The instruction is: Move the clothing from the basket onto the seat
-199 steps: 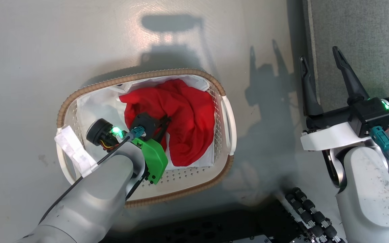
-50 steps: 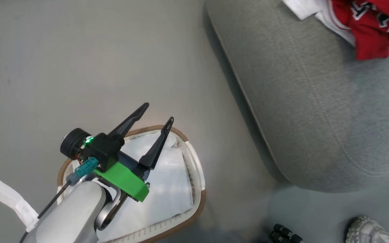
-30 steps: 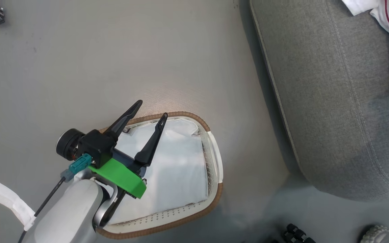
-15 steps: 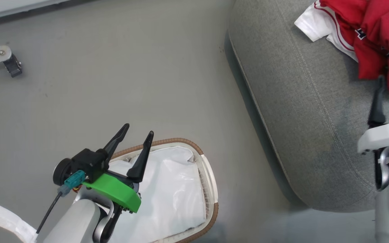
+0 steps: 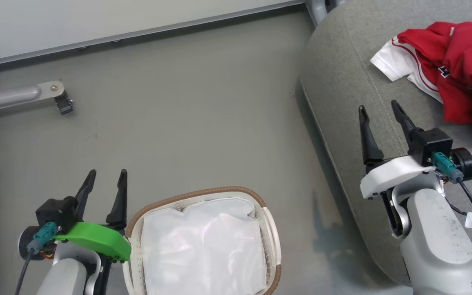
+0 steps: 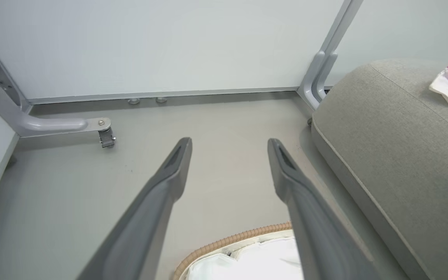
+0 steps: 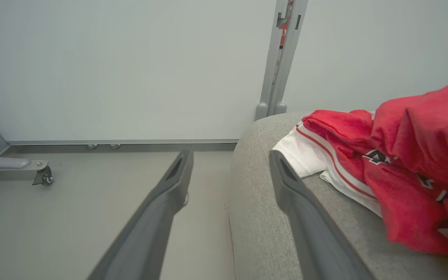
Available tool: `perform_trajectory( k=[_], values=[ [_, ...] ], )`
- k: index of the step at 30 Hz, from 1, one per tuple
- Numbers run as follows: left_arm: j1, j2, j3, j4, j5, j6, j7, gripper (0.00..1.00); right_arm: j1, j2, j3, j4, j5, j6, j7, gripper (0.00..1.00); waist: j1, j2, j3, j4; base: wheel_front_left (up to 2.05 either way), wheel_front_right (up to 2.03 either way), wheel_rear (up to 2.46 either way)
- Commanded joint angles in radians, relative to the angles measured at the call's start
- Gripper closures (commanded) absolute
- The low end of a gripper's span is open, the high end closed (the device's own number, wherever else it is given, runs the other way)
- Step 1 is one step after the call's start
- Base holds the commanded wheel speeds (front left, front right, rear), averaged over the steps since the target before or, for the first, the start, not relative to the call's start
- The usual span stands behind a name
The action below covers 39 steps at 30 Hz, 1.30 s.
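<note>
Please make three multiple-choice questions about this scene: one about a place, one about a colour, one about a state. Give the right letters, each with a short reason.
1. Where does the clothing lie?
A) in the basket
B) on the seat
C) on a table

2. What colour is the basket's rim?
A) tan
B) blue
C) black

3. In what state is the right gripper?
A) shut on the clothing
B) shut and empty
C) open and empty

Answers:
1 B: the red heap rests on the grey cushion.
2 A: a tan woven band runs round the top.
3 C: its fingers stand apart with nothing between them.
</note>
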Motion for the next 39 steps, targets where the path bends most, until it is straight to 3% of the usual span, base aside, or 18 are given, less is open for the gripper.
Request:
perform_trajectory(
  k=[1, 13, 31, 32, 39],
  values=[
    [0.024, -0.008, 0.027, 0.014, 0.026, 0.001, 0.000, 0.00, -0.010, -0.006, 0.016, 0.010, 0.021, -0.001, -0.004, 0.00, 0.0001, 0.0000, -0.041, 0.054, 0.00, 0.00, 0.00],
    [0.119, -0.085, 0.242, 0.025, 0.134, 0.001, 0.000, 0.00, 0.080, -0.006, 0.074, 0.061, 0.140, -0.001, -0.004, 0.00, 0.0001, 0.0000, -0.131, 0.129, 0.00, 0.00, 0.00],
    [0.254, -0.146, 0.240, -0.001, 0.112, 0.001, 0.000, 0.00, 0.219, -0.005, 0.076, 0.082, 0.193, -0.001, -0.004, 0.00, 0.0001, 0.0000, -0.253, 0.147, 0.00, 0.00, 0.00],
    [0.240, -0.143, 0.239, -0.002, 0.111, 0.000, 0.000, 1.00, 0.206, -0.001, 0.077, 0.083, 0.194, 0.000, 0.000, 1.00, 0.0001, 0.0000, -0.249, 0.146, 0.00, 0.00, 0.00],
    [0.238, -0.157, 0.246, 0.022, 0.051, 0.000, 0.021, 1.00, 0.230, 0.006, 0.063, 0.105, 0.256, 0.000, 0.026, 1.00, 0.0001, 0.0000, -0.251, 0.145, 0.00, 0.00, 0.00]
  ],
)
